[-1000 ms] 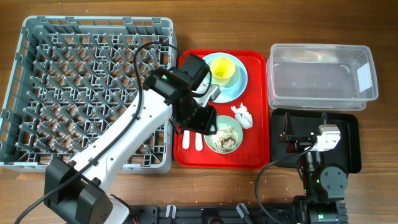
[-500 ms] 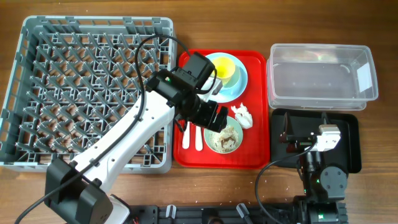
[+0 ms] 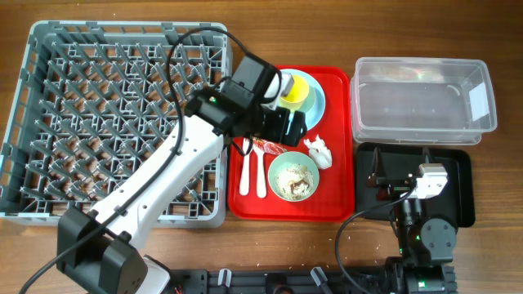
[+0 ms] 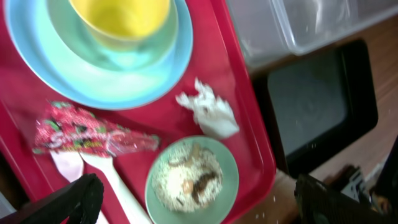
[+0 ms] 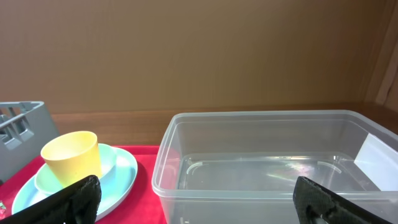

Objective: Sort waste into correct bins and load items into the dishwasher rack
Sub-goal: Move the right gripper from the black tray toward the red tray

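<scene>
Left wrist: left hand [image 4: 196, 190] spread wide, holding nothing, over red tray [image 4: 244, 127]. Wrapper [image 4: 93, 135] lies between plate [image 4: 37, 65] and bowl [image 4: 191, 177]; its white print is blurred, unreadable. Right hand [image 5: 196, 193] spread, empty, facing tub [image 5: 267, 165]; no legible text on the tub's label [image 5: 378, 163].

Clear tub [image 3: 409, 102] apparently open above

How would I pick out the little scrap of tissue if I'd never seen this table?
Find the flat red tray between the big grey rack and the clear tub. Near its right edge, between the pale blue plate and the green bowl of food scraps, lies the tissue. It is a small, all-white crumpled lump, while the wrapper is red-and-white.
</scene>
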Controlling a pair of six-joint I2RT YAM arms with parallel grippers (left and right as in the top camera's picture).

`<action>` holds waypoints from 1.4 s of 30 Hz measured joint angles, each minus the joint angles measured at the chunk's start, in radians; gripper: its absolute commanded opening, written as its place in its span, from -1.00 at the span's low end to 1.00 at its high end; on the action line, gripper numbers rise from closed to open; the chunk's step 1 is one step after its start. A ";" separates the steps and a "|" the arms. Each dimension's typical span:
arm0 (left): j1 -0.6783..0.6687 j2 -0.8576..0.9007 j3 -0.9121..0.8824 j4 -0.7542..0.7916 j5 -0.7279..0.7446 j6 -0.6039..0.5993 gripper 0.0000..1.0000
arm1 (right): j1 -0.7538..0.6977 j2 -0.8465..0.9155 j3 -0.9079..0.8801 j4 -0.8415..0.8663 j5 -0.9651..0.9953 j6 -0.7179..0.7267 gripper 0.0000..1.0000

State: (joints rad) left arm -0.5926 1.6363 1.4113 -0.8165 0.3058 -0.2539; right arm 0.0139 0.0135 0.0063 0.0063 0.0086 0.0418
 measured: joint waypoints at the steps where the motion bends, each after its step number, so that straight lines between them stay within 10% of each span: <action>1: 0.006 0.000 0.000 0.006 -0.003 0.000 1.00 | 0.000 0.000 0.000 0.000 0.000 0.000 1.00; 2: 0.011 0.000 0.000 0.006 -0.003 0.000 0.99 | 0.000 0.000 0.000 0.000 0.000 0.000 1.00; 5: 0.011 0.000 0.000 0.079 -0.003 -0.009 -0.55 | 0.000 0.000 0.000 0.000 0.000 0.000 1.00; 7: 0.011 0.000 0.000 0.103 -0.003 -0.017 -0.81 | 0.000 0.000 0.000 0.000 0.000 0.000 1.00; 24: -0.006 0.047 -0.050 -0.112 -0.238 -0.212 -0.08 | 0.000 0.000 0.000 0.000 0.000 0.000 1.00; 33: -0.016 0.054 -0.146 -0.014 -0.256 -0.276 -0.53 | 0.000 0.000 0.000 0.000 0.000 0.000 1.00; 36: 0.013 0.023 -0.096 -0.156 -0.256 -0.265 -0.18 | 0.000 0.000 0.000 0.000 0.000 0.000 1.00; 39: 0.114 -0.190 -0.016 -0.171 -0.259 -0.257 0.96 | 0.000 0.000 0.000 0.013 -0.002 0.015 1.00; 42: 0.220 -0.399 0.009 -0.187 -0.263 -0.253 1.00 | 0.000 0.000 0.000 0.034 -0.082 0.182 0.99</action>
State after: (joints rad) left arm -0.3725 1.2369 1.4204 -1.0035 0.0425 -0.5068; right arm 0.0139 0.0139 0.0063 0.0399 -0.0738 0.2241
